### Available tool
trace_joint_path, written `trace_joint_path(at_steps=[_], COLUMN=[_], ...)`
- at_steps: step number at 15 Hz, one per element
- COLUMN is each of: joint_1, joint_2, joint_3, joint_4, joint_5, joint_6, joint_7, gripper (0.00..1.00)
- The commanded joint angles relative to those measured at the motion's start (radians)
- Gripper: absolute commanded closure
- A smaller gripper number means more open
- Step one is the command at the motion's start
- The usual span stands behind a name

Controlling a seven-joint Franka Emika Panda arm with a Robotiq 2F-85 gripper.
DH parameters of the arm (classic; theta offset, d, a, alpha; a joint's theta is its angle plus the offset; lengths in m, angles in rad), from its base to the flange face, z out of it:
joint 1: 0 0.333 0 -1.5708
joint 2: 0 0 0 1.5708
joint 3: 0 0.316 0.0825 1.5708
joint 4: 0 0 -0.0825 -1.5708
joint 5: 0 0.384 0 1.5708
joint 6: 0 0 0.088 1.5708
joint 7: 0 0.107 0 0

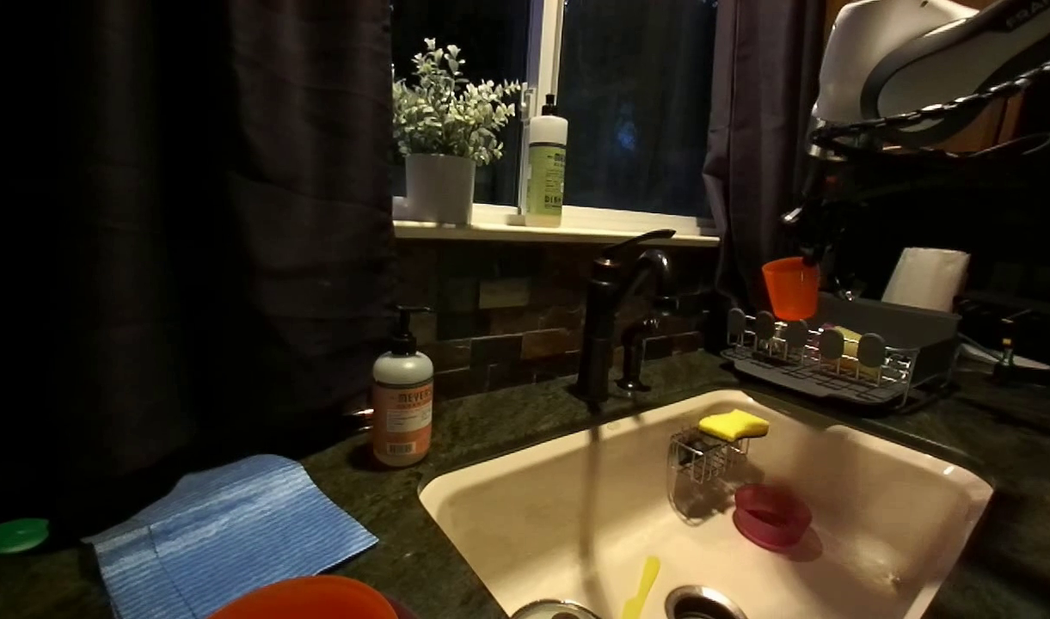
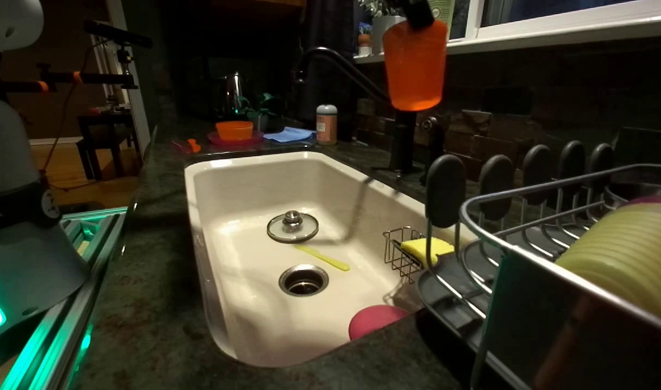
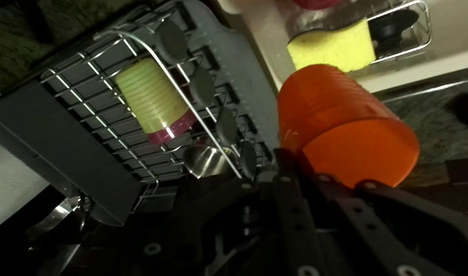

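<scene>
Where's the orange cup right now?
In the wrist view, the orange cup is right of centre, gripped at its rim by the fingers; in the picture, the yellow sponge shows just above it and the dish rack to its left.

Dark mottled countertop (image 2: 141,303), white sink (image 1: 525,507) set into it. Dark faucet (image 1: 599,335) stands between sink and tiled wall (image 1: 546,320). Wire dish rack (image 1: 870,352) with gray drip tray (image 1: 782,378) sits at one end. Opposite end: pump soap bottle (image 1: 402,413) upright, blue cloth (image 1: 232,533) just beside it, magenta plate (image 2: 257,139) near the cloth, small orange item (image 2: 194,145) by the plate.
</scene>
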State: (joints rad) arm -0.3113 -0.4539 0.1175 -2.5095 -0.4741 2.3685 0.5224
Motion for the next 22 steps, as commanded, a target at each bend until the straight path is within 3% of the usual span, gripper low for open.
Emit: trace_joint_path(at_steps=[1, 16, 22], joint_1=[-0.040, -0.035, -0.031], joint_2=[0.040, 0.301, 0.310], joint_3=[-0.036, -0.298, -0.315], joint_4=[0.091, 0.384, 0.388], joint_5=[-0.054, 0.011, -0.014], joint_6=[-0.031, -0.014, -0.004], joint_7=[0.002, -0.303, -0.278], gripper=[0.99, 0.99, 0.96])
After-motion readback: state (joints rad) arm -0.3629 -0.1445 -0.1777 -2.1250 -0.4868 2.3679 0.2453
